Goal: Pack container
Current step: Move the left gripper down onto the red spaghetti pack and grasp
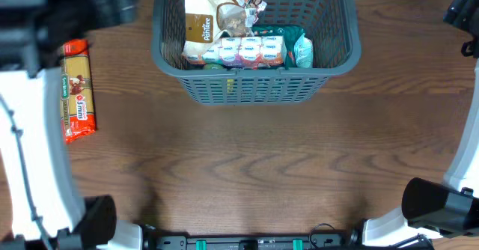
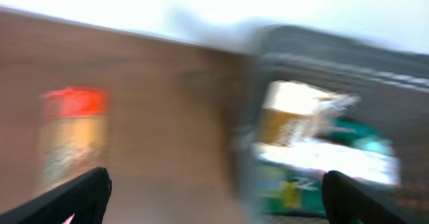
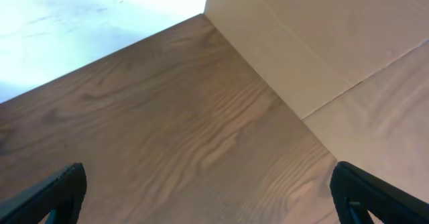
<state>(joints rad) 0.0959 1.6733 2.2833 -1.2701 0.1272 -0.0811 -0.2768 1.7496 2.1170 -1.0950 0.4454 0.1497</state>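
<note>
Container [image 1: 254,85] sat at the far middle of the table [image 1: 247,160], already holding a brown-and-white bag [image 1: 206,22], a row of small white pots [image 1: 243,52] and a green packet [image 1: 296,44]. One long red-and-tan packet [image 1: 77,90] lay flat outside it, well to the left. Left gripper [image 2: 218,197]: fingers apart, nothing between them. Its wrist view was badly smeared, with the packet to one side and the container to the other. Right gripper [image 3: 211,197]: fingers apart, empty, over bare wood near the table's right edge, away from the goods. Judged risks: aiming from a smeared view could place the fingers off the packet; a long, flat, glossy-looking pack taken near one end may swing or slip; carried low, it could catch the flared rim; dropped onto the pots, it might rest tilted against the lattice wall rather than settle. Surface: dark brown wood grain, matte. Room: bright white area beyond the far edge, a plain beige panel [image 3: 322,29] along the right.
</note>
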